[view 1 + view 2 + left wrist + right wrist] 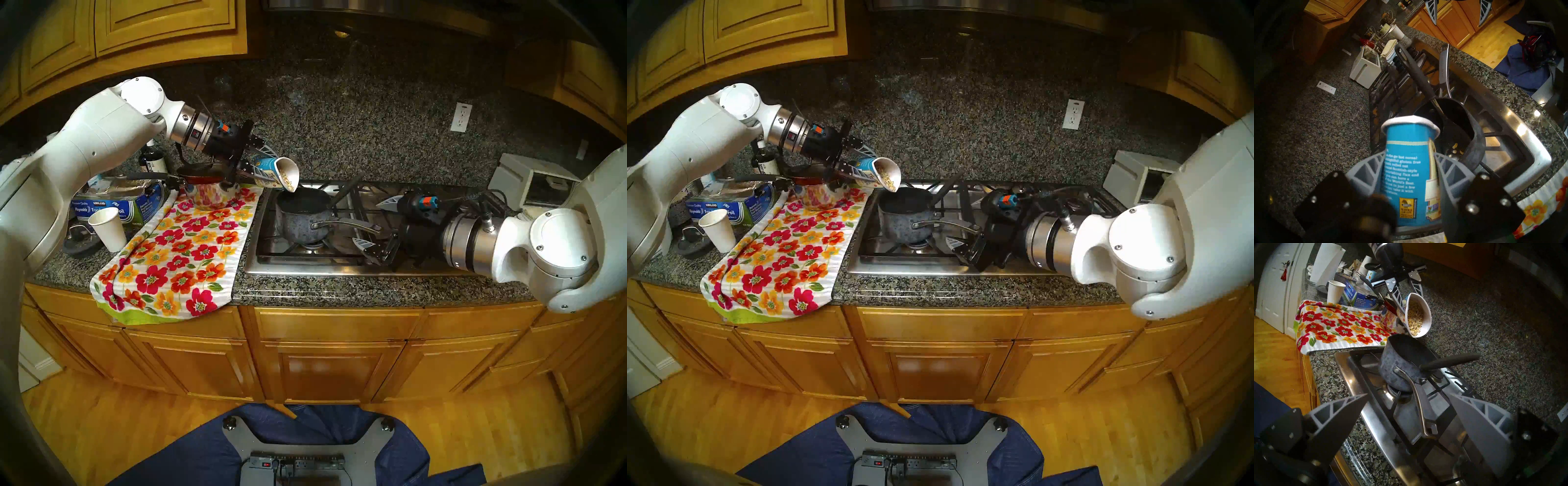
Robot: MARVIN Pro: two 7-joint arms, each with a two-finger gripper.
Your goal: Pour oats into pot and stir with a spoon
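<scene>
With our left claw (pixel 259 163) clamped on the tipped oatmeal cup (pixel 274 171) over the saucepan (pixel 302 217), few oats (pixel 1455 149) are in; our right claw (pixel 1407 414) gapes empty, stirring remains.

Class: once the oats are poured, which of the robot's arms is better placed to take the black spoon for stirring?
Right. The right gripper is open and empty beside the speckled blue-grey saucepan, where the black spoon leans. The left gripper is shut on the tilted blue paper oatmeal cup.
</scene>
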